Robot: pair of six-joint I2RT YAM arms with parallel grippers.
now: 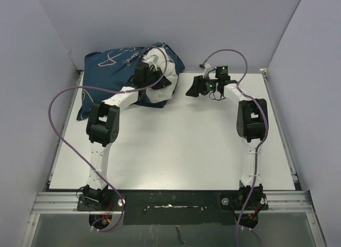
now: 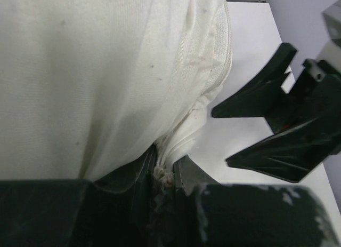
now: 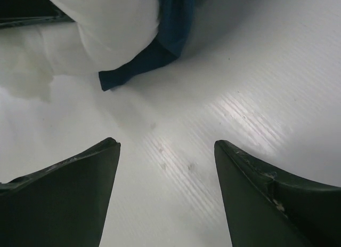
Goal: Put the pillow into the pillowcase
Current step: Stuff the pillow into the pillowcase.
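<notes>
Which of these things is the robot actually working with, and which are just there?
Part of the job: pillow, pillowcase, left gripper pinching the pillow, right gripper open nearby.
Just there: table, purple cables.

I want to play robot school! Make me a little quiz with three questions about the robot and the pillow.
1. True or false: the right gripper is holding the pillowcase.
2. Which one pinches the gathered end of the white pillow? A) the left gripper B) the right gripper C) neither
3. Fill the gap: the pillowcase is dark ____ with cream drawings.

Key:
1. False. It is open above the bare table.
2. A
3. blue
</notes>
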